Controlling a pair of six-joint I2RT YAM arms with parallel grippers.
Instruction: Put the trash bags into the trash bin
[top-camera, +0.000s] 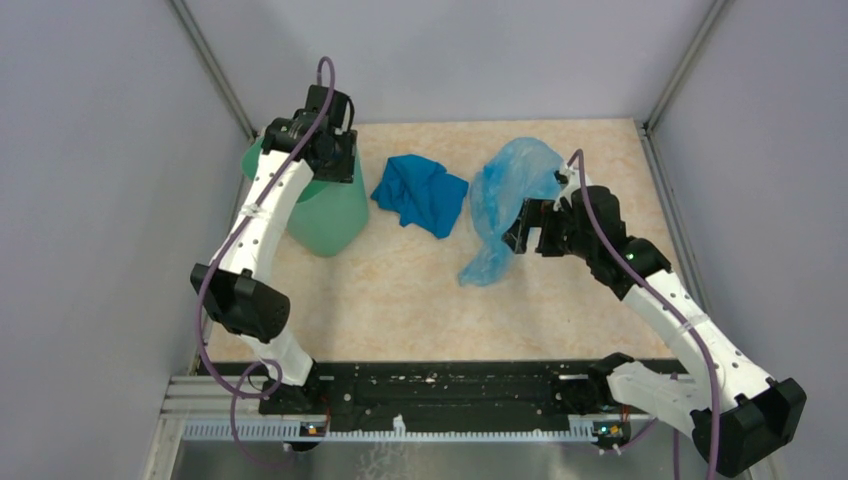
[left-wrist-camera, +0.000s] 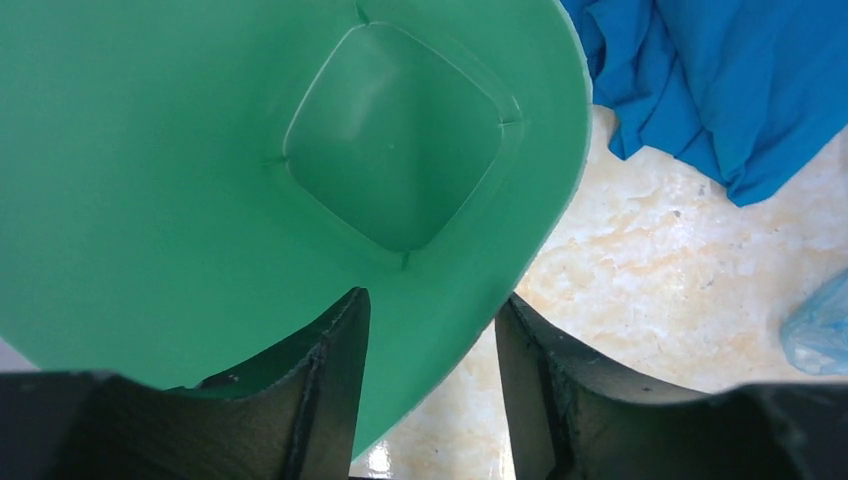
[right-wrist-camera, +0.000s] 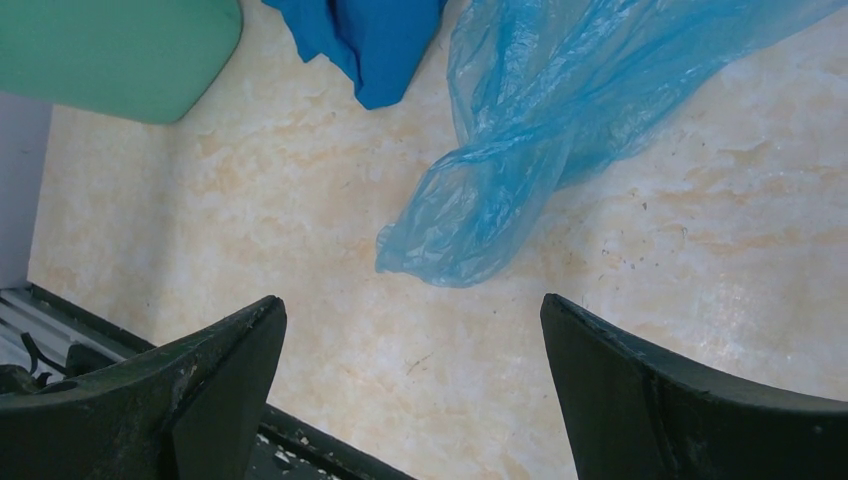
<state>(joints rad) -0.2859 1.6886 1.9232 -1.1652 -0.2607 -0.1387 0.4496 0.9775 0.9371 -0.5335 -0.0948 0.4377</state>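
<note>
The mint-green trash bin (top-camera: 325, 215) stands at the back left of the table. My left gripper (top-camera: 335, 160) hangs over its rim, open. In the left wrist view my left gripper (left-wrist-camera: 430, 310) straddles the wall of the trash bin (left-wrist-camera: 150, 200): one finger is inside, the other outside, and the bin's bare floor shows. The light-blue trash bag (top-camera: 505, 195) lies crumpled on the table at the back right. My right gripper (top-camera: 530, 232) hovers beside its tail. Seen from the right wrist, my gripper (right-wrist-camera: 412, 310) is wide open and holds nothing, with the trash bag (right-wrist-camera: 520, 170) just ahead.
A dark-blue crumpled sheet (top-camera: 420, 195) lies between bin and bag, also visible in the left wrist view (left-wrist-camera: 720, 90). Grey walls enclose the table on the left, back and right. A black rail (top-camera: 440, 385) with the arm bases runs along the near edge.
</note>
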